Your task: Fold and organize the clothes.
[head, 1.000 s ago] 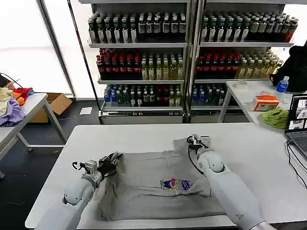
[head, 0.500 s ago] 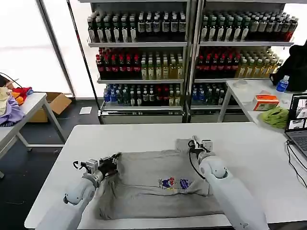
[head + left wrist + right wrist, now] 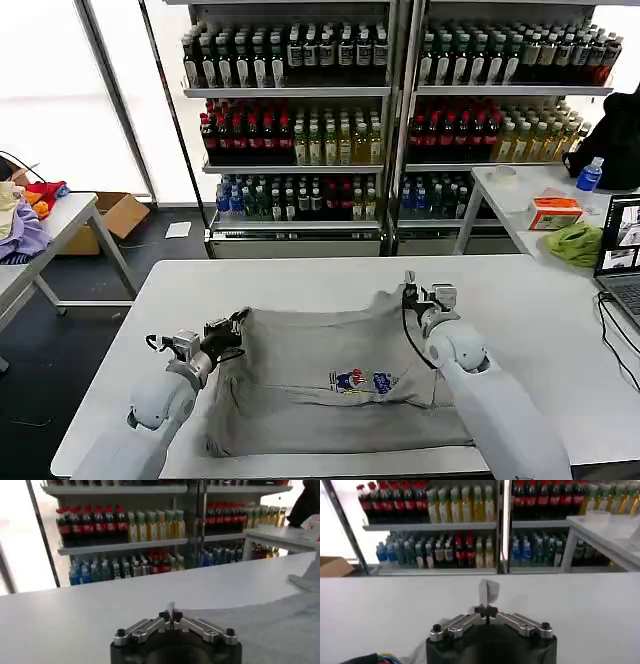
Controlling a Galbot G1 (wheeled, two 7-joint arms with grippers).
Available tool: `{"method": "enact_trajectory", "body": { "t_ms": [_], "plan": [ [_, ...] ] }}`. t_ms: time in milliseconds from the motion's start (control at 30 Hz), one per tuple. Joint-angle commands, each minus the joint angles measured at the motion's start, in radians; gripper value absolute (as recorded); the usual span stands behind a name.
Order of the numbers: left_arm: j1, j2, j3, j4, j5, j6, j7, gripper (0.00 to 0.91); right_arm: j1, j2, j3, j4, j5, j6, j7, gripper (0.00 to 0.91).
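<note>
Fingers of the left gripper are pinched together on the far left corner of the grey T-shirt, and those of the right gripper are clamped on its far right corner. Compared with a second ago, both grippers have risen and spread apart, but the far edge of the shirt still hangs slack between them, lifted off the white table, while its near part lies flat. In the left wrist view a thin fold of cloth sticks up between the closed fingertips. The right wrist view shows a small grey tuft likewise. Its right arm covers the shirt's near right corner.
</note>
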Motion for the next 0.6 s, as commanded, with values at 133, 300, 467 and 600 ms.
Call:
{"method": "enact_trajectory", "body": {
  "t_ms": [133,300,467,600],
  "plan": [
    [0.112,0.018,-0.063,-0.122,0.018,-0.023,0.006,0.01,-0.19,-0.031,0.098,0.242,-0.004,0.006,0.003,0.0],
    [0.171,0.02,-0.081,-0.161,0.041,-0.03,0.008,0.01,-0.321,-0.052,0.155,0.309,0.002,0.022,0.001,0.0],
    [0.243,0.006,-0.084,-0.2,0.076,-0.034,0.019,0.0,-0.455,-0.046,0.203,0.404,0.016,0.027,0.022,0.0],
    [0.282,-0.008,-0.097,-0.222,0.095,-0.038,0.019,0.0,-0.562,-0.018,0.259,0.475,0.017,0.037,0.028,0.0]
  ]
}}
